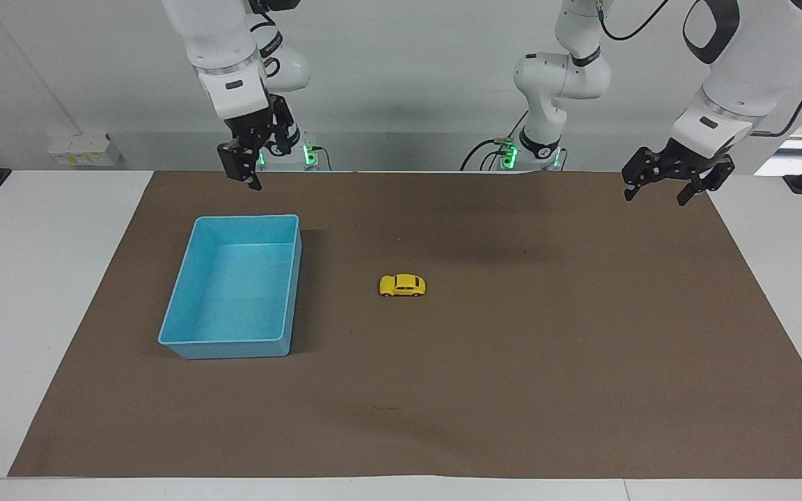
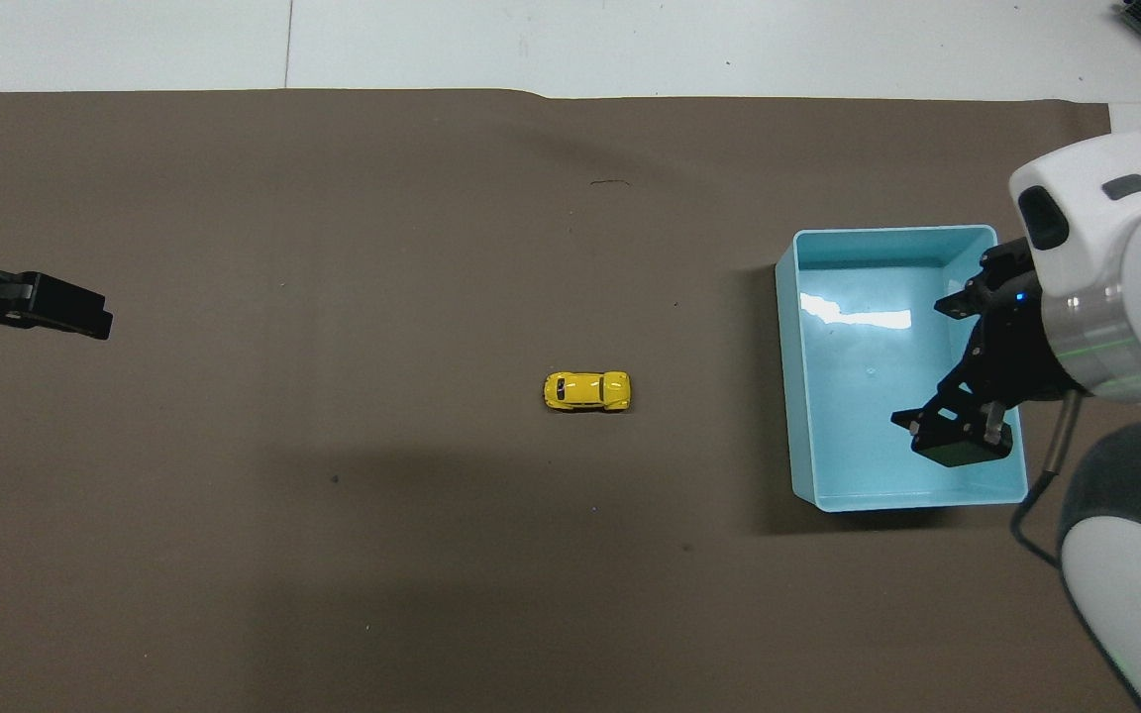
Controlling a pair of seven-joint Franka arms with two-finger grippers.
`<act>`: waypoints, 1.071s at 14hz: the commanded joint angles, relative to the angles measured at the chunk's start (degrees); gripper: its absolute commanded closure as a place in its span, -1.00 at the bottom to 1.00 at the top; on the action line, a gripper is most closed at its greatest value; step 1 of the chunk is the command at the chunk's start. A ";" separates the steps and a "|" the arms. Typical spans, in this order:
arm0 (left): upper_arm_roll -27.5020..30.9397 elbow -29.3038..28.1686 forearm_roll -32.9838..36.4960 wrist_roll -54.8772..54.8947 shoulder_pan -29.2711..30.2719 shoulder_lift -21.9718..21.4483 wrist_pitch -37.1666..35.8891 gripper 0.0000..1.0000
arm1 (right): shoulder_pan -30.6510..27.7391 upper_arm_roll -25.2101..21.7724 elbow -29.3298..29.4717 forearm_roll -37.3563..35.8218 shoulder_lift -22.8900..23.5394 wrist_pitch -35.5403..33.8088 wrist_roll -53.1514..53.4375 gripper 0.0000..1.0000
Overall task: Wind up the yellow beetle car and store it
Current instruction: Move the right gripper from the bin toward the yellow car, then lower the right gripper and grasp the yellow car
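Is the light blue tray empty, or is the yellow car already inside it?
Empty. The light blue tray shows only its bare floor in both views, and the yellow beetle car stands on its wheels on the brown mat, apart from it.

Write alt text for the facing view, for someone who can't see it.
A yellow beetle car sits mid-table on a brown mat, beside an empty light blue tray. The right gripper hangs above the mat's edge near the tray; the left gripper hangs open at the other end.

A white table (image 1: 39, 278) carries a brown mat (image 1: 512, 390) — on it, the yellow beetle car (image 1: 402, 285) and a light blue tray (image 1: 171, 327).
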 commanded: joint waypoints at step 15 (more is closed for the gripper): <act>-0.43 1.39 -0.81 1.00 0.93 0.39 -1.41 -1.00 | 12.87 -0.20 -10.72 -0.61 13.69 26.40 -5.27 -1.00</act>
